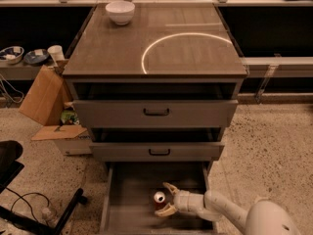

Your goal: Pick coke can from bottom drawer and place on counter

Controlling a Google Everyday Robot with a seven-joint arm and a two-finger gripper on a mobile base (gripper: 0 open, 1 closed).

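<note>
The coke can [159, 200] stands upright on the floor of the pulled-out bottom drawer [127, 199], red with a silver top. My gripper [167, 199] reaches into the drawer from the right, its two pale fingers spread open on either side of the can, one behind it and one in front. The white arm [230, 212] runs off to the lower right. The counter [112, 48] with the thin white arc is above, over the two closed drawer fronts.
A white bowl [120, 11] sits at the counter's back left. A cardboard box [46, 102] and shelf clutter stand to the left of the cabinet. A black chair base [29, 209] is at the lower left. Speckled floor lies to the right.
</note>
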